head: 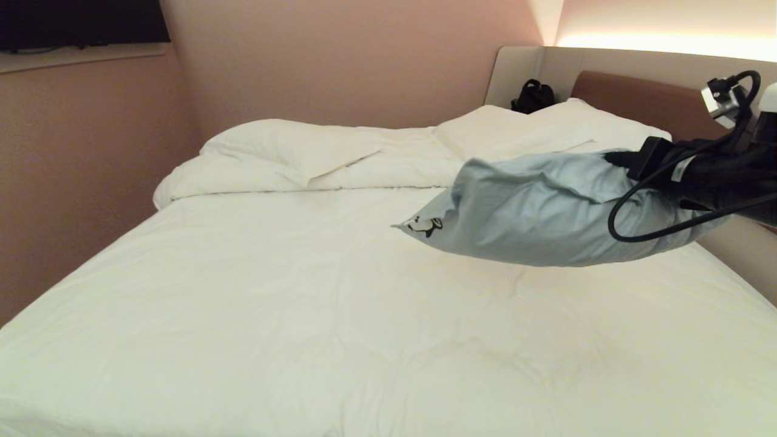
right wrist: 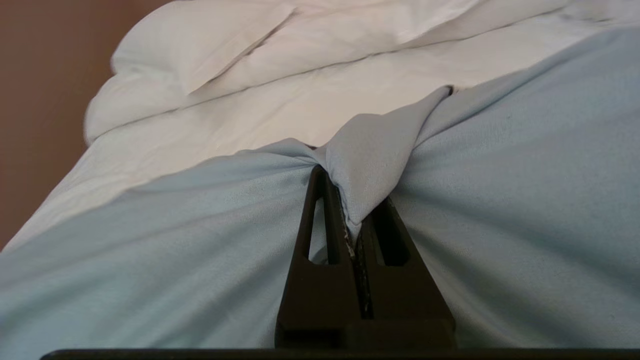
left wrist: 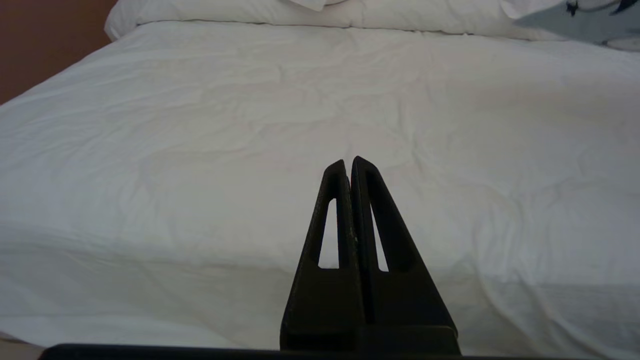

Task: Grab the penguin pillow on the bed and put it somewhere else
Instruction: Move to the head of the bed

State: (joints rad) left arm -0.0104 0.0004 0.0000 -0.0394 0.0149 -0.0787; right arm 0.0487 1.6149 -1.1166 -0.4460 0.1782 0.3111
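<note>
The light blue-grey penguin pillow hangs in the air over the right half of the bed, clear of the white sheet; one penguin print shows at its left corner. My right gripper is shut on a pinched fold of the pillow's plain fabric, reaching in from the right in the head view. My left gripper is shut on nothing, low at the near edge of the bed and level over the sheet. A corner of the pillow shows far off in the left wrist view.
Folded white duvet and white pillows lie along the far side of the bed. A brown padded headboard stands at the back right, with a black bag beside it. Pink walls close off the left and back.
</note>
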